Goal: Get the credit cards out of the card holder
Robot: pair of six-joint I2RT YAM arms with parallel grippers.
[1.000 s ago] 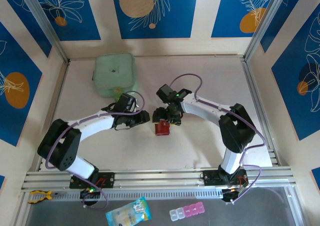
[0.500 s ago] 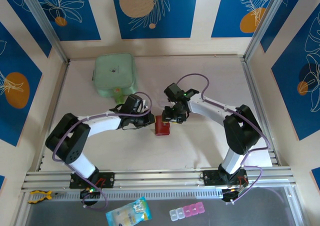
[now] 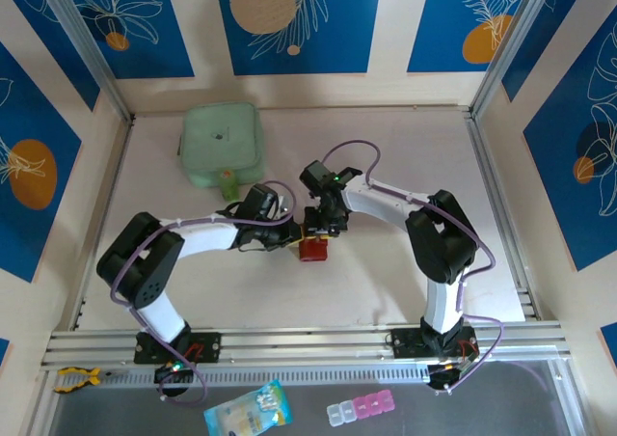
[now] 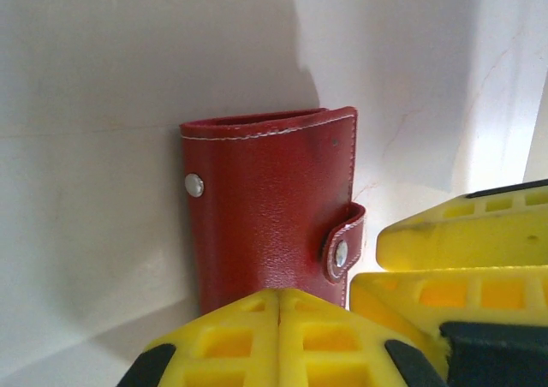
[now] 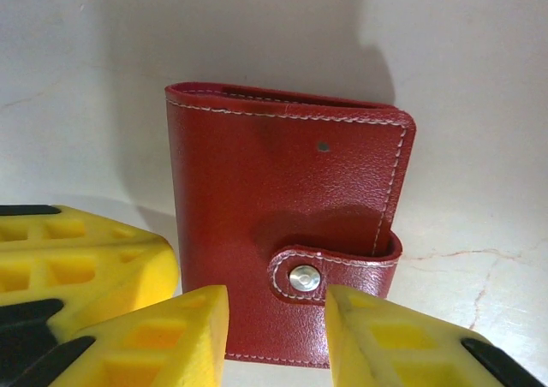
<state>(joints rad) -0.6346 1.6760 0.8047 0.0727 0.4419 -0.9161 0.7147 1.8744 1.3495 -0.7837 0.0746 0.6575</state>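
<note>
– So, where is the card holder?
– Lying flat near the middle of the pale table, snapped shut, between both arms.
– And the grippers?
– Left gripper: yellow fingers pressed together at the holder's edge. Right gripper: jaws narrowly apart, on either side of the snap tab.
</note>
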